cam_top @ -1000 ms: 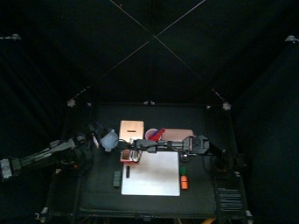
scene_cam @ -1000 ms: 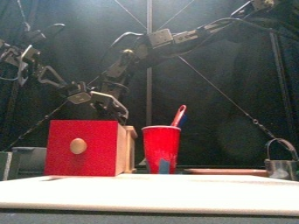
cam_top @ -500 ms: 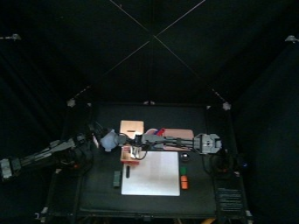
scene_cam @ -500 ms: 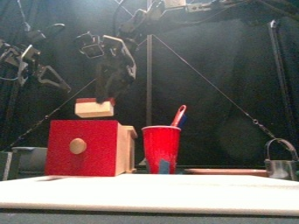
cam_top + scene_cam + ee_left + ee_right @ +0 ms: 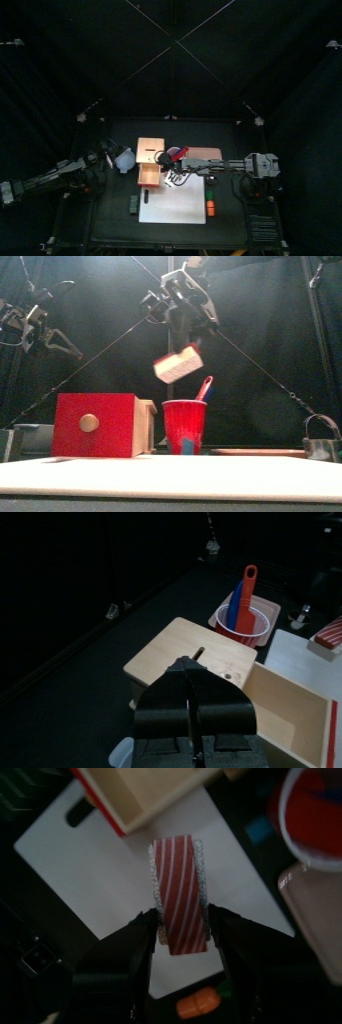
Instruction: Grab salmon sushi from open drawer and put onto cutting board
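My right gripper (image 5: 181,928) is shut on the salmon sushi (image 5: 178,873), a pink-striped piece with white edges, and holds it in the air over the white cutting board (image 5: 100,878). In the front view the sushi (image 5: 178,363) hangs tilted, high above the table, under the right gripper (image 5: 183,346). The open drawer (image 5: 148,176) sticks out of the tan wooden box (image 5: 151,146); its red front with a knob (image 5: 95,424) faces the front camera. My left gripper (image 5: 197,717) is shut and empty, resting left of the box.
A red cup (image 5: 183,426) with a red and blue utensil stands beside the box. An orange bar (image 5: 210,207) lies at the board's right edge, a green item (image 5: 134,203) at its left. A grey metal thing (image 5: 321,441) stands at far right.
My right gripper has lifted the sushi out of the drawer, risen high and swung right, from over the drawer to over the board. The left arm has not moved.
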{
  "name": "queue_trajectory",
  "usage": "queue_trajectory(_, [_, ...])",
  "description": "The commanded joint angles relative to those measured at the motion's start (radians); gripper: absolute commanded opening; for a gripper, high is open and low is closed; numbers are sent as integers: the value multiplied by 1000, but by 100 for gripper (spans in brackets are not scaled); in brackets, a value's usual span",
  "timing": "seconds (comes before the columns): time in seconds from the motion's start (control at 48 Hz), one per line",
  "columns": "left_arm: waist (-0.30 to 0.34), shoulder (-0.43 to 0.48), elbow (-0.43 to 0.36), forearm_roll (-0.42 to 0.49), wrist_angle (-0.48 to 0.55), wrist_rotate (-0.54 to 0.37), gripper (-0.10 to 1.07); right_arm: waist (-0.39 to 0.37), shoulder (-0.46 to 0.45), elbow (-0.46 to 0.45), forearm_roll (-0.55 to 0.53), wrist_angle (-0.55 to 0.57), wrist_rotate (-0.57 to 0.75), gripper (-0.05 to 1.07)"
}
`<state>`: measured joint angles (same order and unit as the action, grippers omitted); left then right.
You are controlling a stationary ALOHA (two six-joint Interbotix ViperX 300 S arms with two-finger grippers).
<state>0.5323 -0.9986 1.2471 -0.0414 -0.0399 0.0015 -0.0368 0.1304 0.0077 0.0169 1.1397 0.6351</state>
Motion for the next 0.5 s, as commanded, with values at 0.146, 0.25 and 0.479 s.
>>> queue_trajectory(0.146, [3,5,-35,0,-8,3,2,89,-123,275,-66,-230,479,65])
queue_trajectory(0.25, [3,3,-35,2,-9,3,2,127,-118,337,-124,-362,703,65])
queue_trajectory(0.479, [3,3,-35,-2,-25,0,2,232,-52,377,-267,-419,1173,66])
